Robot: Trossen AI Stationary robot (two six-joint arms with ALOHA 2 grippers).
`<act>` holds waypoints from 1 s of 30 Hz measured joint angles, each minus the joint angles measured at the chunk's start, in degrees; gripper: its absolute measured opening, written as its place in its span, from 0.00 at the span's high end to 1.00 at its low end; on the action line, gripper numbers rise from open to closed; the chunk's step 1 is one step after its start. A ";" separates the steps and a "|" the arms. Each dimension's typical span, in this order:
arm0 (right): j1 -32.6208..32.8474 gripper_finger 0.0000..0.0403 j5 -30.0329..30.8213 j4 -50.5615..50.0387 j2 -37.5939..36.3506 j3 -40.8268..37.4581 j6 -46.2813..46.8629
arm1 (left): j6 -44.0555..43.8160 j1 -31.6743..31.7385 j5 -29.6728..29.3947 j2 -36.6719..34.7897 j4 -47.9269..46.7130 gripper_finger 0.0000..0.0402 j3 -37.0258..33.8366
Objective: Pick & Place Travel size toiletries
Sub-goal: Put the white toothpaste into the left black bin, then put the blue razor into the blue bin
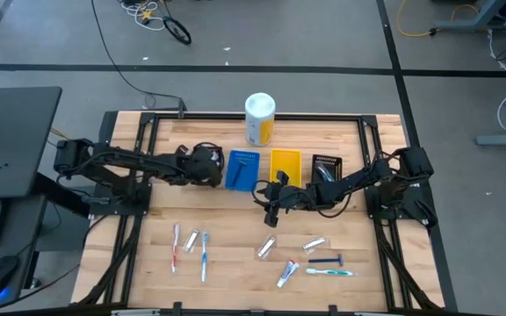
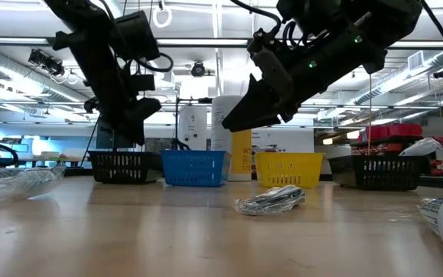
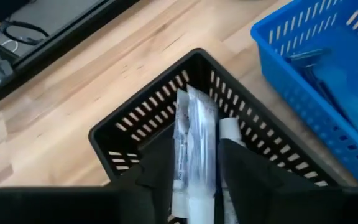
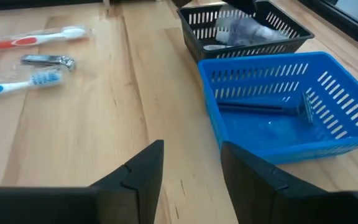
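My left gripper (image 1: 207,167) hangs over a black bin (image 3: 135,118) at the left end of the bin row, tilted down into it. A clear-wrapped packet (image 3: 188,118) stands between its open fingers, far end inside the bin, next to a white tube (image 3: 232,129). My right gripper (image 1: 271,195) hovers open and empty (image 4: 191,180) above the table, just in front of the blue bin (image 4: 278,106), where a dark razor (image 4: 263,107) lies. Toothbrushes (image 1: 177,247), packets (image 1: 267,248) and a razor (image 1: 326,261) lie on the near half of the table. My left gripper has the clear packet's near end (image 3: 194,180) between its two fingers, slanting down from above along the packet. The packet fills the gap from finger to finger, and I cannot tell whether the fingers touch it. Its far end (image 3: 185,99) reaches down inside the black bin.
A yellow bin (image 1: 285,167) and a second black bin (image 1: 326,167) continue the row to the right. A big white-and-yellow canister (image 1: 259,118) stands behind the bins. A crumpled packet (image 2: 271,200) lies on the open boards in front of the bins.
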 joint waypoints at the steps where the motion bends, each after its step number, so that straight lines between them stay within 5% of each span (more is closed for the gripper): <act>1: 0.00 0.58 -0.06 0.02 0.00 0.00 0.00 | 0.02 0.14 -0.07 0.00 -0.02 0.62 -0.01; 8: -0.07 0.58 -9.78 -0.53 0.00 0.00 -0.63 | 11.91 0.21 0.18 0.00 -2.32 0.48 3.59; 18: 1.24 0.58 -19.52 -4.30 -0.10 0.00 0.00 | 13.85 -3.26 1.52 0.00 -5.92 0.43 11.85; 25: 6.98 0.58 -21.50 -36.84 -10.21 2.98 5.75 | 11.67 -5.43 1.43 0.00 -5.87 0.43 11.86; 30: 16.55 0.61 -25.79 -48.61 -17.18 3.34 15.15 | 8.14 -5.80 1.44 0.00 -5.87 0.43 11.86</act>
